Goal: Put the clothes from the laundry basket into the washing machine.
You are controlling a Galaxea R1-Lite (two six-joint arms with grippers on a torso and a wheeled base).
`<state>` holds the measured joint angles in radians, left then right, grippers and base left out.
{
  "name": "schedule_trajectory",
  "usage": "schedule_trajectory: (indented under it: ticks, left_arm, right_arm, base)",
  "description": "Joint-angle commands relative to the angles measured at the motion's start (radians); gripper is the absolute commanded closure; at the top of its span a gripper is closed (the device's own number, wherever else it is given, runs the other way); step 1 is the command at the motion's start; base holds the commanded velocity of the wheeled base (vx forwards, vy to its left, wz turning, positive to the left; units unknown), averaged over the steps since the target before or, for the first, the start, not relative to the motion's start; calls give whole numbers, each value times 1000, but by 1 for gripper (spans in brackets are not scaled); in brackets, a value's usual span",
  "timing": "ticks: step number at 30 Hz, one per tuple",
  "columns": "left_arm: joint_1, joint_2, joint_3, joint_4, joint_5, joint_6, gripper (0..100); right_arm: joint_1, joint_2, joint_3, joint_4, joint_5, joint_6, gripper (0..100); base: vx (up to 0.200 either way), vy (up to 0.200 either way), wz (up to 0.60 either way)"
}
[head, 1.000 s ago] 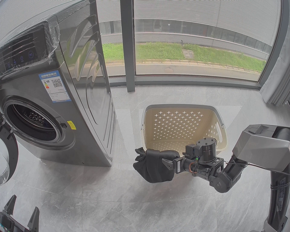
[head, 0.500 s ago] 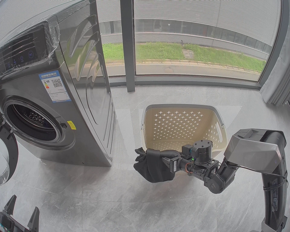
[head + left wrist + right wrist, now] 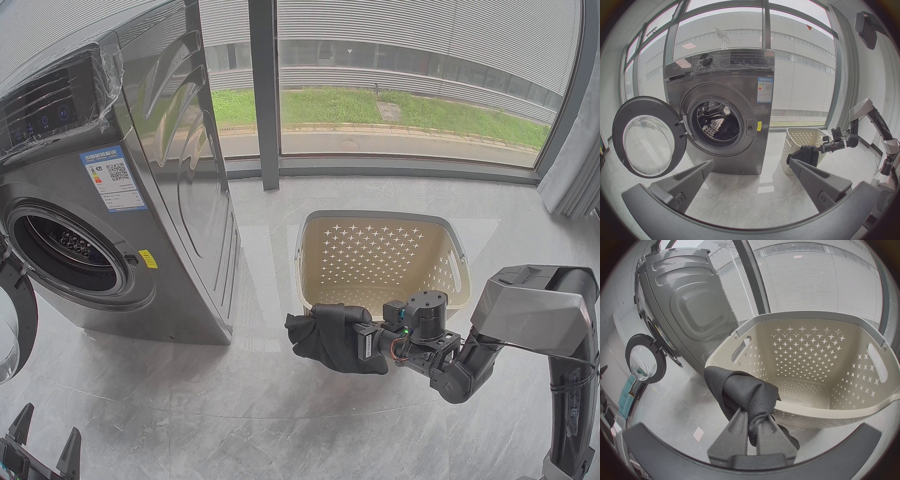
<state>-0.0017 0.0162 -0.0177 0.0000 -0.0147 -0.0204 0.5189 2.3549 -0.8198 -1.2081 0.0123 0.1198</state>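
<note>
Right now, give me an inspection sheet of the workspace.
Surface: grey tile floor.
Job's things: black garment hangs off the floor at the near-left corner of the basket; no other clothes seen in the basket; washing machine has its door open, and something dark lies in the drum.
Clutter: none seen.
Grippers: right gripper shut on the garment; left gripper open, empty, low, facing the machine.
Cables: thin cable along the right arm.
Surroundings: window, curtain.

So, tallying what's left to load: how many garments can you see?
1: a black garment gripped in the right hand, hanging at the laundry basket near rim. The washing machine has a dark drum that may hide more.
</note>
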Motion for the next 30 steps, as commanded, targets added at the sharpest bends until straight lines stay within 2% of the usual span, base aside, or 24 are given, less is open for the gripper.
schedule_trajectory:
  ticks: [1,9,13,18,22,27,30]
  left_arm:
    - [0,-16,16,0,1,-1,0]
    - [0,-16,16,0,1,-1,0]
    - [0,-16,16,0,1,-3,0]
    - [0,-16,16,0,1,-1,0]
    - [0,-16,16,0,1,-1,0]
    - [-1,-16,16,0,1,-1,0]
    - [-1,-16,16,0,1,-1,0]
  right_arm:
    - [18,-106,77,-16,1,0,100]
    - [24,-292,185,-42,0,14,100]
    - [30,-483,261,-67,0,86,100]
    - [30,-655,346,-68,14,104,100]
    - [47,-795,366,-56,26,121,100]
    - [141,-907,357,-11,11,110,100]
    - [154,-945,363,21,-6,84,100]
  base:
    - [0,0,0]
    - [0,0,0]
    - [0,0,0]
    - [0,0,0]
    - [0,0,0]
    - [0,0,0]
    - [0,0,0]
